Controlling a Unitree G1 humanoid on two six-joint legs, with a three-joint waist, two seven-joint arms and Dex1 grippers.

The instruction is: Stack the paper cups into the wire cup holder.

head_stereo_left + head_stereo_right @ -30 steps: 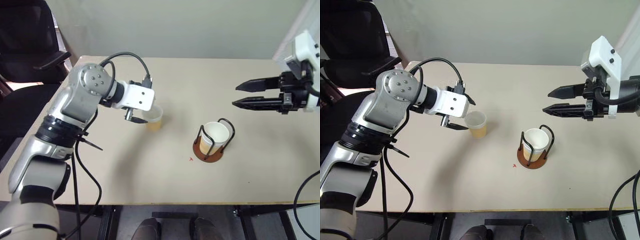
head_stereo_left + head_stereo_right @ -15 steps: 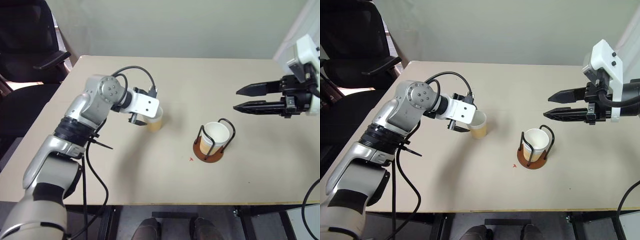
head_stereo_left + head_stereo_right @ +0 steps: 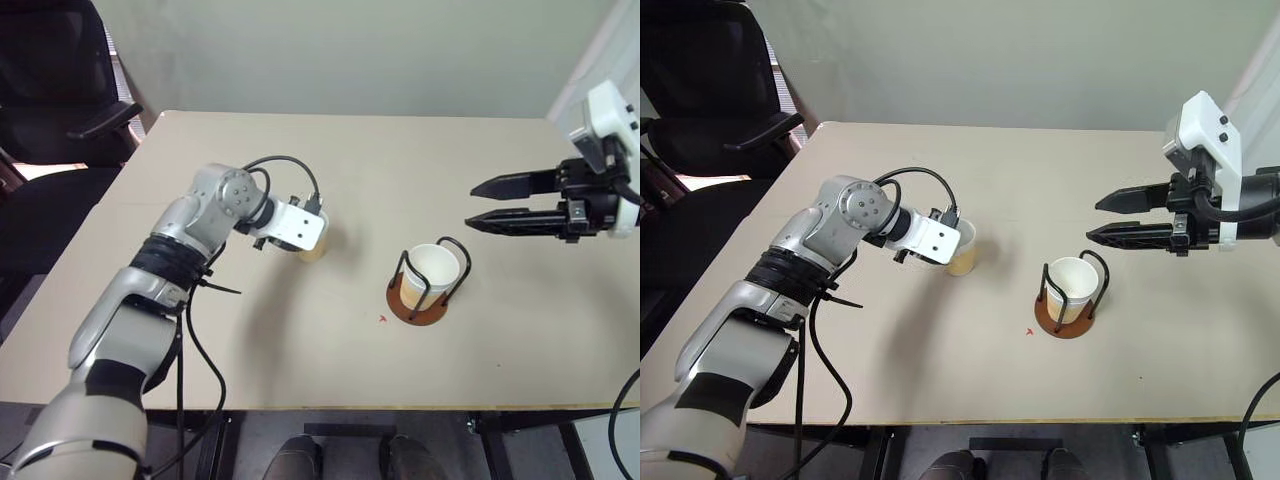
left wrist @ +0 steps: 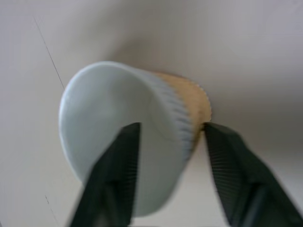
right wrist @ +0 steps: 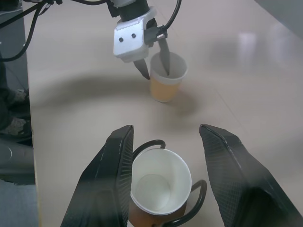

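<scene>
One paper cup (image 3: 962, 263) stands upright on the table, tan-orange with a white inside. My left gripper (image 4: 170, 127) is lowered onto it, one finger (image 4: 124, 161) inside the cup and the other (image 4: 227, 161) against the outer wall. A gap remains between the inner finger and the wall. A second paper cup (image 3: 1072, 280) sits in the wire cup holder (image 3: 1065, 323), a reddish-brown disc with black wire loops. My right gripper (image 3: 1093, 220) hovers open and empty above the table, up and to the right of the holder.
A black office chair (image 3: 710, 90) stands off the table's back left corner. A small red mark (image 3: 1029, 331) lies on the table just left of the holder. The beige table (image 3: 940, 370) ends near the bottom of the eye views.
My left gripper has sunk onto the loose cup and its fingers have narrowed around the cup's wall. The right gripper has moved a little toward the front of the table.
</scene>
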